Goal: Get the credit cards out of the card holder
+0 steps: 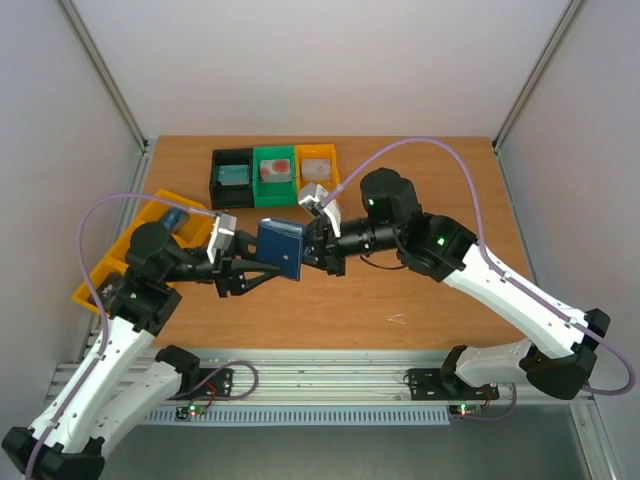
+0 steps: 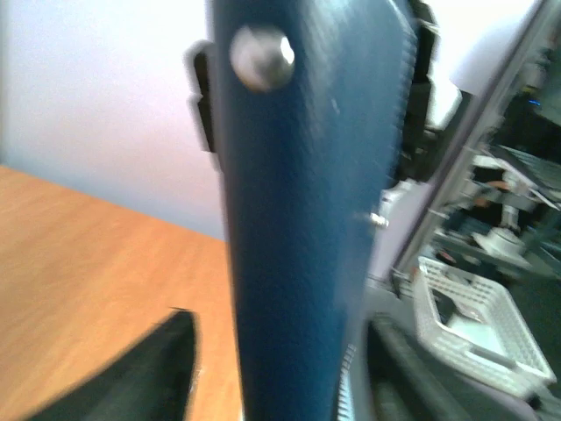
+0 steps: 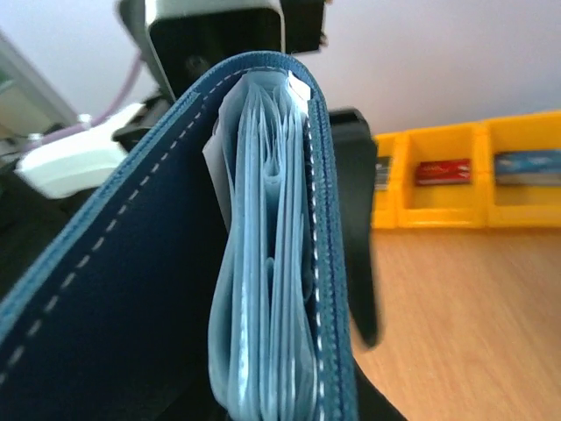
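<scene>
While reaching over the middle of the counter (image 1: 420, 300), holds the card holder (image 1: 282, 248) on edge, off the surface, with the right end effector (image 1: 310, 252) clenched on it, one black finger (image 3: 359, 228) against a cover. Straddles the opposite edge with the left end effector (image 1: 262, 268), which is opening to let go. Pale pocket pages (image 3: 263, 281) fanned between blue covers. Along the far edge, bins (image 1: 275, 190) with credit cards (image 1: 273, 168) inside.
</scene>
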Robot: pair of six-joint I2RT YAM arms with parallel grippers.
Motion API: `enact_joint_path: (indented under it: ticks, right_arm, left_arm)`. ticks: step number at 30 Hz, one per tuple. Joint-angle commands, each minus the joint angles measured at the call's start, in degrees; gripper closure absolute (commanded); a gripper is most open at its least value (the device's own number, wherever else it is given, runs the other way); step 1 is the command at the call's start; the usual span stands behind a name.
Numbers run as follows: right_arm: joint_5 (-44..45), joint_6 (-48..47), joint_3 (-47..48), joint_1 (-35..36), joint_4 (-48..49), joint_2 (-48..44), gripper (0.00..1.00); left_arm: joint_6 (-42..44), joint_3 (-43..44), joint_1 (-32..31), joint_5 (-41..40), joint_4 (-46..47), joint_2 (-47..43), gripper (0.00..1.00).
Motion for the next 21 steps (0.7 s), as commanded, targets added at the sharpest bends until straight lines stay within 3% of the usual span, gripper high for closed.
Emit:
enact_joint_path:
  ticks: [1, 2, 5, 9, 13, 21]
  right_arm:
    - [16.90, 7.22, -2.80, 1.45, 2.55, -3.96, 0.99]
    - [24.01, 9.31, -2.58, 1.77, 0.78, -4.18, 0.99]
    - [46.16, 17.83, 1.01, 3.81, -9.72, -2.32, 0.99]
    - [67.11, 25.20, 10.85, 10.03, -26.46, 4.65, 0.99]
    - [72.89, 25.51, 19.57, 14.85, -32.11, 11.90, 0.99]
    - [70.00, 24.80, 31.04, 17.16, -36.22, 22.45, 0.99]
  left_arm:
    - [-0.26, -1.29, 0.00, -15.10, -2.09, -0.72, 0.09]
    - [0.71, -1.61, 0.01, -20.58, -3.80, -1.23, 0.02]
    - [4.87, -2.25, 0.00, -34.75, -6.53, -1.86, 0.01]
    - [13.29, -2.28, 0.00, -32.83, -9.58, -2.19, 0.01]
    - [15.09, -1.95, -1.37, -32.88, -10.22, -2.00, 0.01]
    - [16.79, -1.05, -4.92, -39.79, -8.89, 0.11, 0.01]
